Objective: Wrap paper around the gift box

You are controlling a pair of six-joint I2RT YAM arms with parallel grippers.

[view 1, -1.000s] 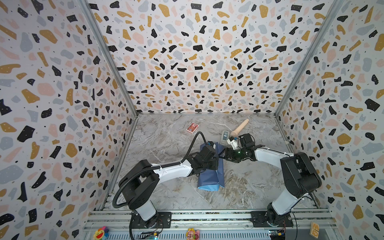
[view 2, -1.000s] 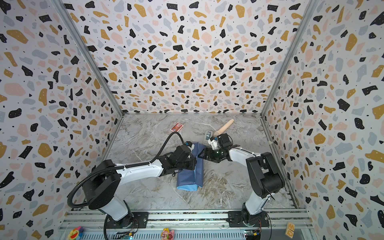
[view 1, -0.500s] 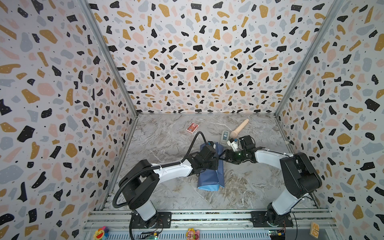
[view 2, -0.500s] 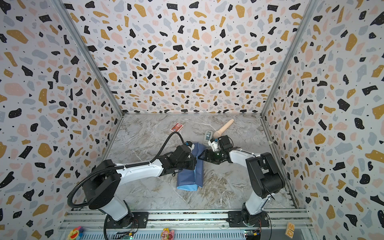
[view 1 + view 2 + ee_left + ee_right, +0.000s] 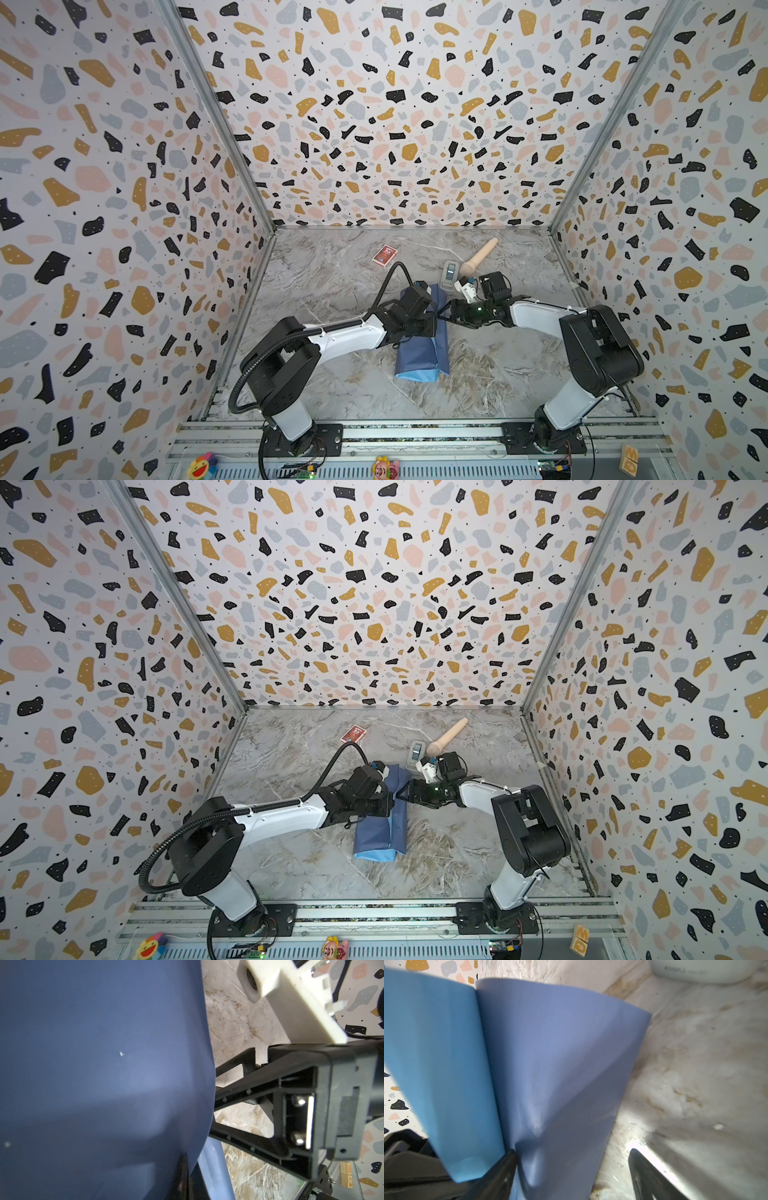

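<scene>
Left gripper (image 5: 420, 323) closed on smooth matte blue paper (image 5: 422, 355), folded into long tube; right gripper (image 5: 445, 311) spread wide at creased edge.

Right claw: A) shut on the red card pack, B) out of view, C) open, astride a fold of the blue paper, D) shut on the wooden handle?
C: in the right wrist view the right claw has its fingers spread wide, with the paper bulging between them.

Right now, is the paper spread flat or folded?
Folded. In both top views the paper is a narrow bundle, with its lighter underside showing at the near end.
</scene>
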